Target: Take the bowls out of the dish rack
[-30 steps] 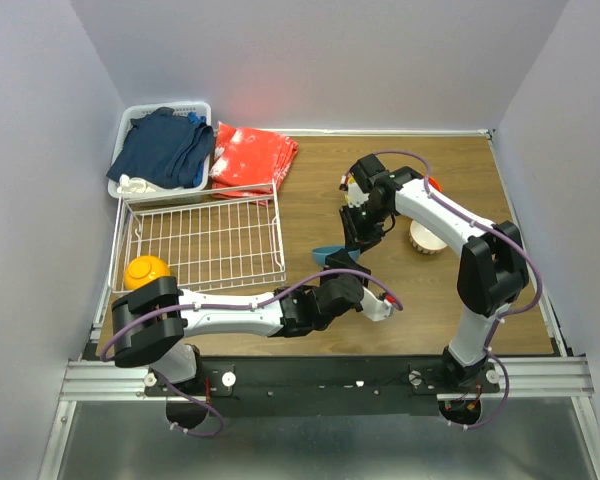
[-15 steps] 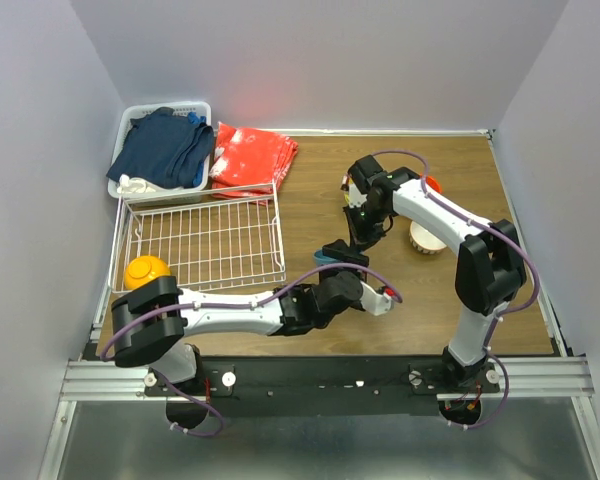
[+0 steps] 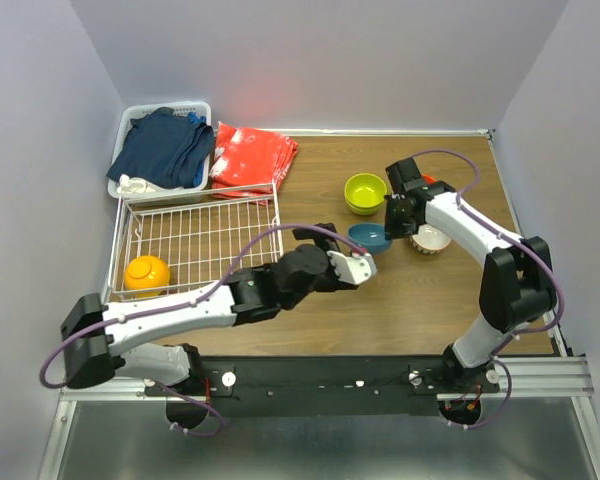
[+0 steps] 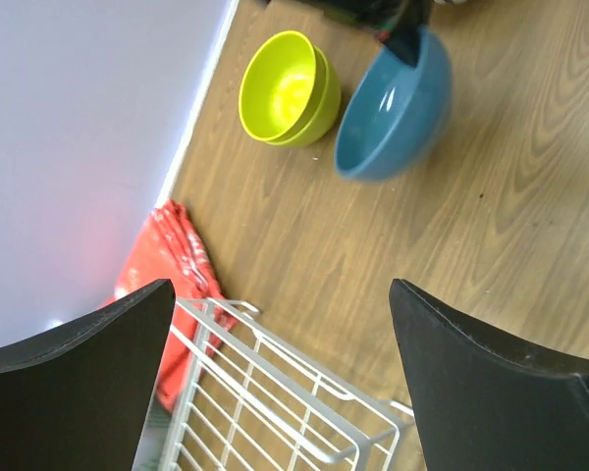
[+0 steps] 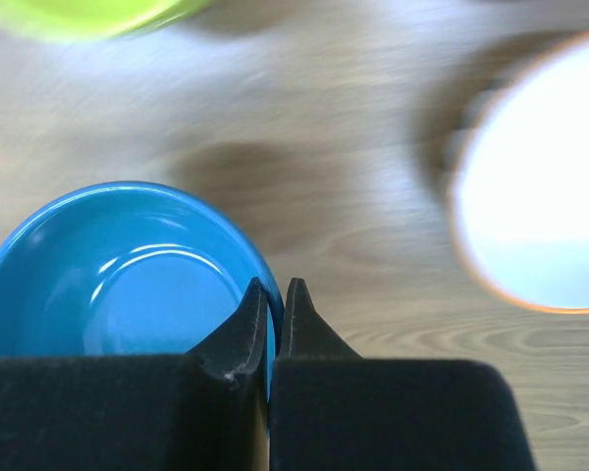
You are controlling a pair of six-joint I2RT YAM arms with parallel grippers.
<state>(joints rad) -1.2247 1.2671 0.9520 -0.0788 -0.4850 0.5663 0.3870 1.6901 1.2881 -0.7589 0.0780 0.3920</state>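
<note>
The wooden table [image 3: 410, 300] is being closed in by pale walls [image 3: 40, 150] at 9, 12 and 3 o'clock; bare wood is lying open toward 6 o'clock. The dish rack [image 3: 205, 235] is sitting at 9 o'clock, its long axis seeming to run from 9 to 3, and a yellow-orange bowl [image 3: 146, 271] is being held upright in its 7 o'clock corner. The lime green bowls [image 3: 365, 190], nested mouth up, are resting at 1 o'clock. At their 6 o'clock the blue bowl [image 3: 368, 237], tilted, is being pinched at its rim by the right gripper [image 5: 273, 294]. The left gripper [image 4: 280, 287] is being held wide, gripping nothing, at the blue bowl's 7 o'clock.
</note>
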